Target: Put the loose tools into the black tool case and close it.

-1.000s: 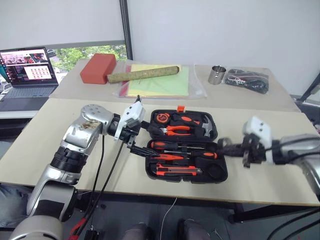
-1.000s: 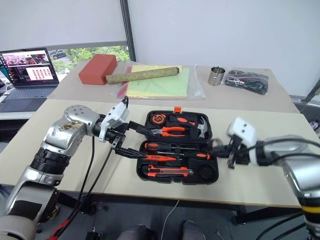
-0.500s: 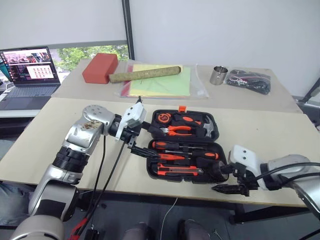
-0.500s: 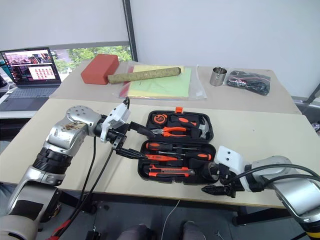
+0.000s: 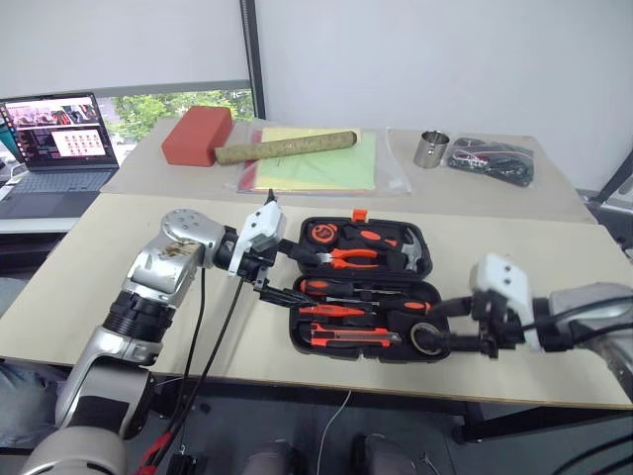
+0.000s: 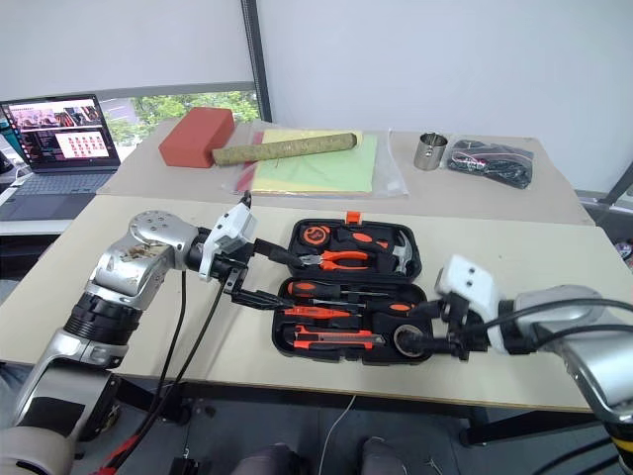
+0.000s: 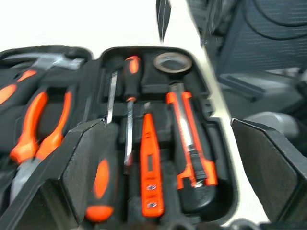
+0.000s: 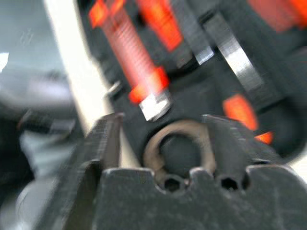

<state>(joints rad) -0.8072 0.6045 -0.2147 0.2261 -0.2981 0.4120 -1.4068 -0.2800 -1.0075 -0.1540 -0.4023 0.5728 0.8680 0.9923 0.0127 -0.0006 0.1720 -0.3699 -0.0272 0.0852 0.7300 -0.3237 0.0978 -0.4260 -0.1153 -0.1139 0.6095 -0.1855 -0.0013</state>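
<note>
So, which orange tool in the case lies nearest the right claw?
The screwdriver with its handle toward the case's right end; the utility knife lies farther left.

Tools (image 5: pixel 356 309) in open case (image 5: pixel 427 240)

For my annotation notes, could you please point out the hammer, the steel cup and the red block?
hammer (image 5: pixel 416 256), left eye view, steel head.
steel cup (image 5: pixel 429 149), left eye view, side wall.
red block (image 5: pixel 196 135), left eye view, top face.

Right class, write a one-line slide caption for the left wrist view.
Left hand poised open over the open black tool case, screwdrivers and utility knife seated in their slots.
</note>
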